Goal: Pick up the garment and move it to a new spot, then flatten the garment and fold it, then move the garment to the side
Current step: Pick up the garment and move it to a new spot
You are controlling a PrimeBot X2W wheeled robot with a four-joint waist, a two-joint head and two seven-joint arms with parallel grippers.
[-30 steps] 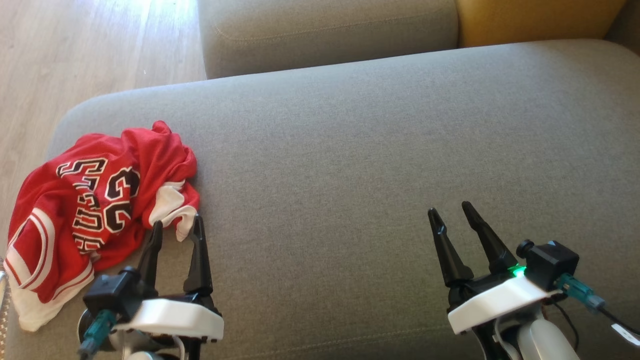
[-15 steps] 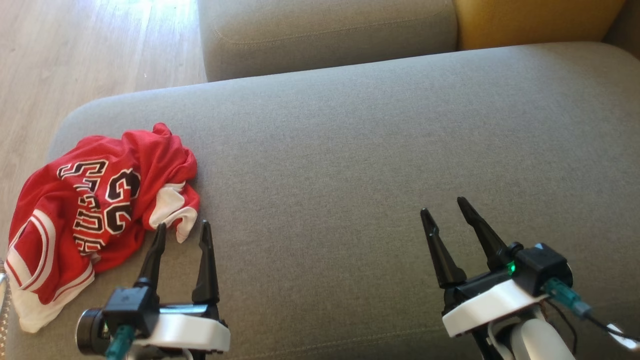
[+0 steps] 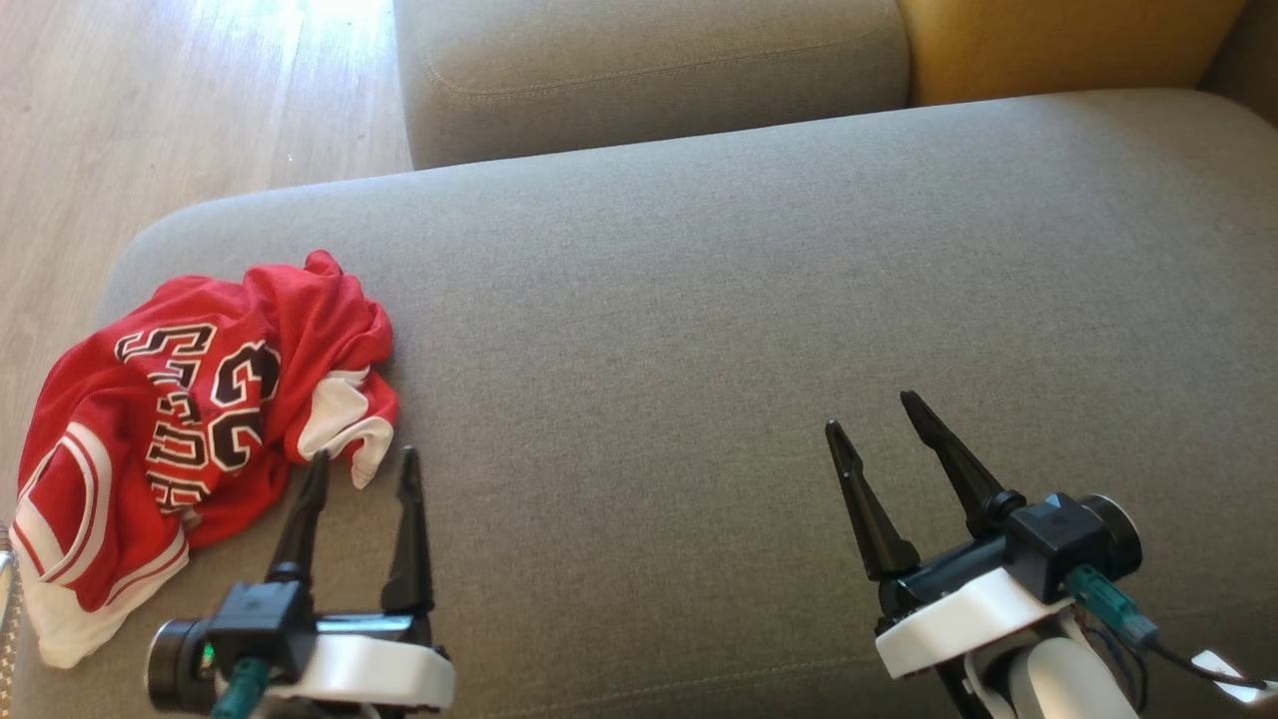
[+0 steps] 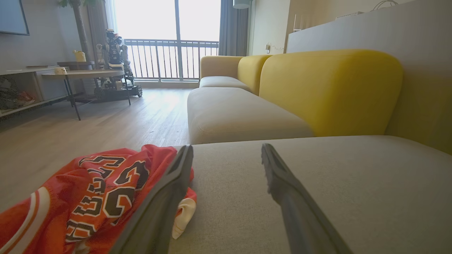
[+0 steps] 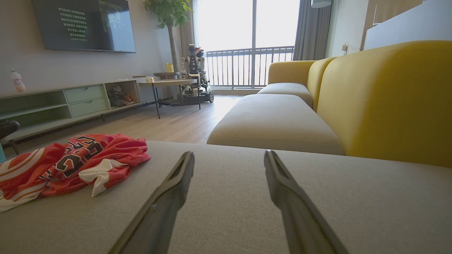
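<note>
The sofa cushion (image 3: 699,300) is bearing a limp, light jersey (image 3: 190,399) at left; your left gripper (image 3: 364,454) and right gripper (image 3: 869,409) are gaping empty, so be pinching its near white fold (image 3: 344,427).

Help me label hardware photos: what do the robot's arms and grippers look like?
Both the left gripper and right gripper have two long, tapering black fingers on a white housing, with a black camera and teal plug. A dark cable with a white tag trails from the right. Its forearm is pale.

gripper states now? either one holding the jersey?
Left gripper: open, empty, right beside the red jersey.
Right gripper: open, empty, above the sofa cushion.
</note>
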